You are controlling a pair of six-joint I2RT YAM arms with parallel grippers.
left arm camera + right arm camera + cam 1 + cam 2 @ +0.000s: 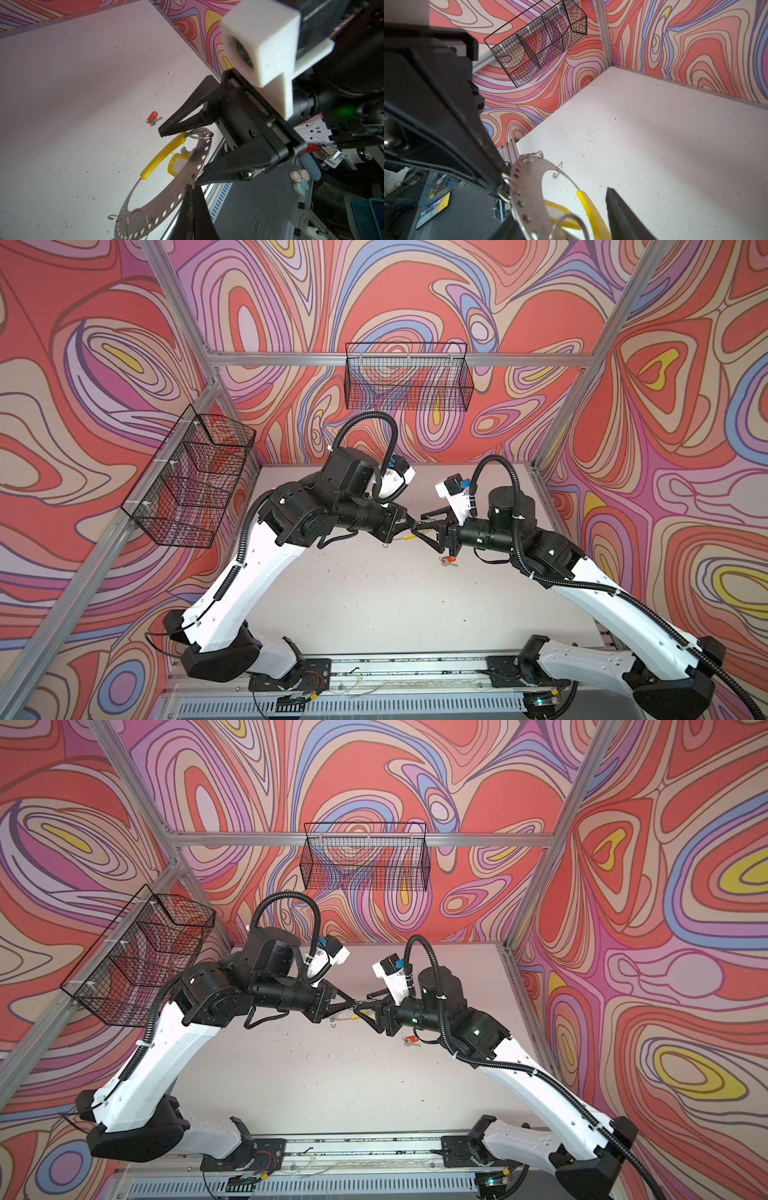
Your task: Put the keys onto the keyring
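Left end effector (191,188) is clenched on the outer rim of the large flat grey metal keyring (197,160), holding it up in the air over the back half of the white counter (374,597). From that pinch the ring's perforated band curves away, its yellow plastic arc segment (160,158) closes the opposite side of the loop, and thin wire split rings (200,134) hang from holes along the rim. Facing it across the middle, the right end effector (180,156) has its jaws spread wide. One finger sits just beside an end of the yellow arc, the other beside the band close to where the left one grips. The ring lies in the gap between them, and neither finger looks pressed onto it, so nothing is grasped on that side. The small silver key with the yellow oval plastic tag (176,165) is up there with the ring, partly hidden by the band in the left wrist view; how it is attached I cannot make out. The small silver key with the red oval plastic tag (152,118) lies flat on the counter on its own, well apart from the ring, and in both top views it shows just below the right arm's wrist. A black wire basket (409,377) hangs on the back wall.
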